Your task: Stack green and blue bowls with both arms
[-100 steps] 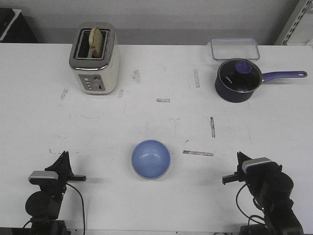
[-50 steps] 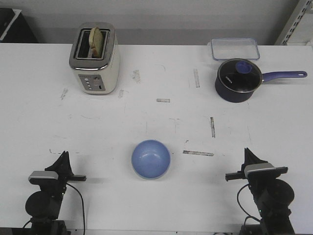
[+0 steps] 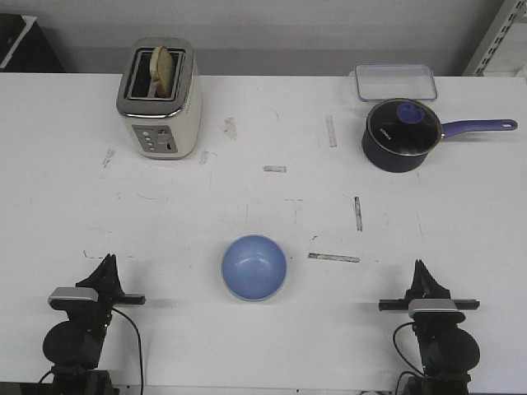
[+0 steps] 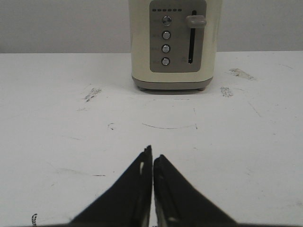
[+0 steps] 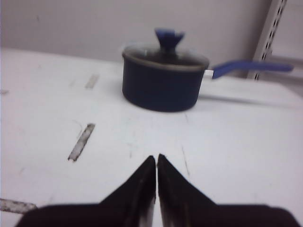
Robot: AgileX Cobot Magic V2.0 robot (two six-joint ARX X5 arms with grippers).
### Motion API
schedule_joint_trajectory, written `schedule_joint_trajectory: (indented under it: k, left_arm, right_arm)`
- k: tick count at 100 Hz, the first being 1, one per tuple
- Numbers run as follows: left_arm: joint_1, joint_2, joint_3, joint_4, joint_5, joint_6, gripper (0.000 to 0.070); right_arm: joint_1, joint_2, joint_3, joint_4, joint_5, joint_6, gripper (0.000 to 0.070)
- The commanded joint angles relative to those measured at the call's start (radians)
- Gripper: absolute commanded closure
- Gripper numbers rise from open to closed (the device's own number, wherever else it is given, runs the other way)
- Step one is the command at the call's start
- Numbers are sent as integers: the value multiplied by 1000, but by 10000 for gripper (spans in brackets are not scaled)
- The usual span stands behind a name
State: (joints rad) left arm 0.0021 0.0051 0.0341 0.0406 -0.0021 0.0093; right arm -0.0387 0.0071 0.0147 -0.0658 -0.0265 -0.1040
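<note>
Squarely before you lies the white table [image 3: 263, 206], scuffed and taped, with the cream toaster [image 3: 160, 99] at the far left, bread in one slot, and the navy saucepan [image 3: 399, 134] with glass lid at the far right, a clear lidded box [image 3: 395, 81] just behind it. Next in size, the blue bowl [image 3: 254, 267] sits upright near the front edge, roughly midway between your two arms and well apart from both; no green rim shows from the front, so whether the green bowl is nested beneath it cannot be told. Your left gripper [image 3: 107, 265] rests low at the near left, its black fingertips [image 4: 147, 163] pressed together on nothing, pointing at the toaster. Your right gripper [image 3: 423, 272] rests at the near right, tips likewise closed and empty, facing the saucepan. Judging by its look, the bowl is light, rigid and smooth, probably slippery; take it by pinching the rim wall, one finger inside and one outside, and lift slowly so that it does not swing or slide free.
</note>
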Motion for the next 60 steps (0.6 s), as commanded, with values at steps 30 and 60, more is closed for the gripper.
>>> schedule_joint_trajectory:
  k: [30, 60]
  left_arm:
    - [0, -2, -21, 12, 0, 2, 698]
    - [0, -2, -21, 13, 0, 2, 698]
  right_arm:
    - [1, -6, -2, 25, 1, 79, 698]
    - [1, -6, -2, 25, 1, 79, 698]
